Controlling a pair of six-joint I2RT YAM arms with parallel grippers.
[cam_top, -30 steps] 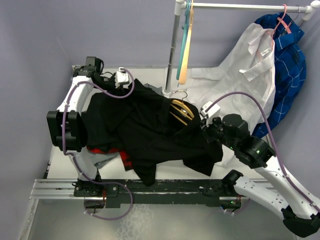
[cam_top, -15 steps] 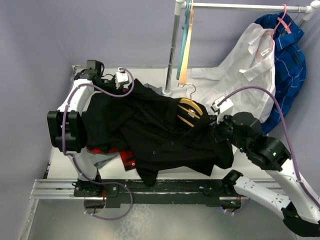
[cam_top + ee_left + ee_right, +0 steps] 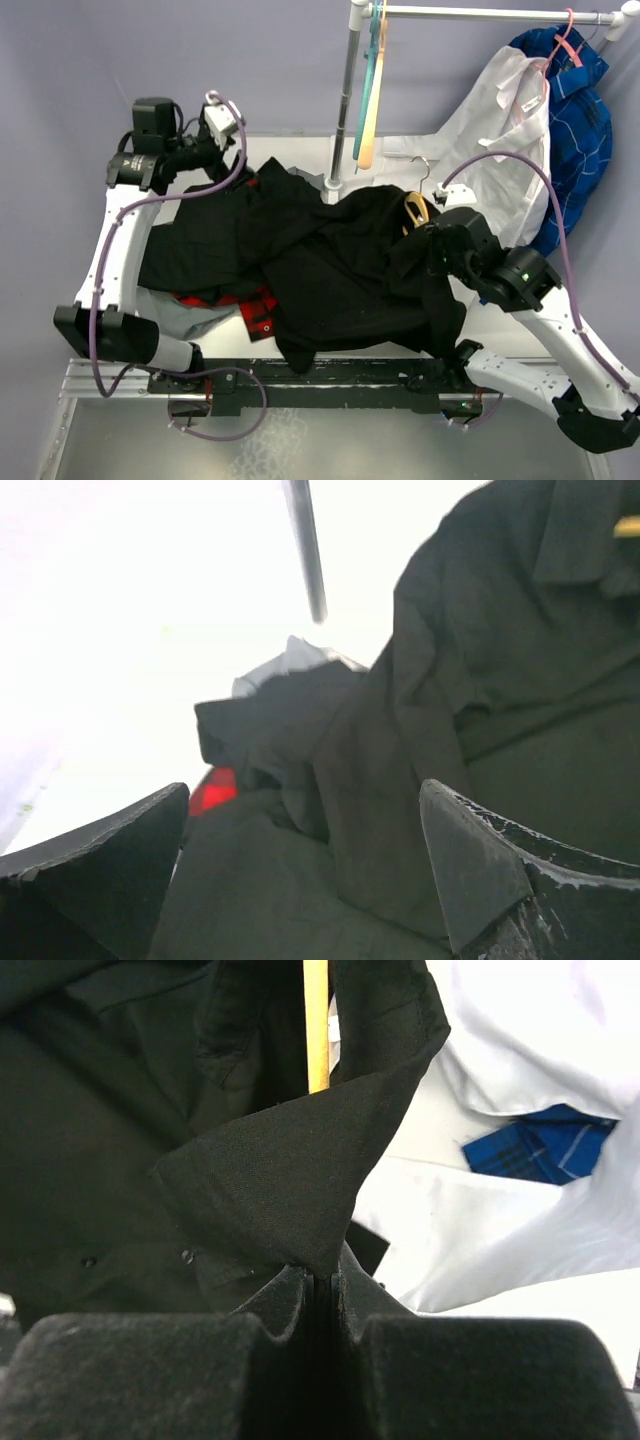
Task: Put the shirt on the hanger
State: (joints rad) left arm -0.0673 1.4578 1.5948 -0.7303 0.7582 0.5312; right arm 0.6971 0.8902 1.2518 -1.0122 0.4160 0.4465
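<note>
The black shirt [image 3: 340,270] lay sprawled across most of the white table [image 3: 300,150], bunched over a red plaid garment [image 3: 255,305]. The yellow-orange hanger [image 3: 413,208] sat partly inside its collar end, only a sliver and the hook showing, so threading looked done, with both shoulders seated. The right gripper [image 3: 318,1282] was pinched tight on a shirt fold; the left gripper [image 3: 303,800] hung parted and empty. Behind, a white shirt [image 3: 500,130] and a blue plaid one [image 3: 580,100] hung from a rail [image 3: 480,12] against a lilac wall.
</note>
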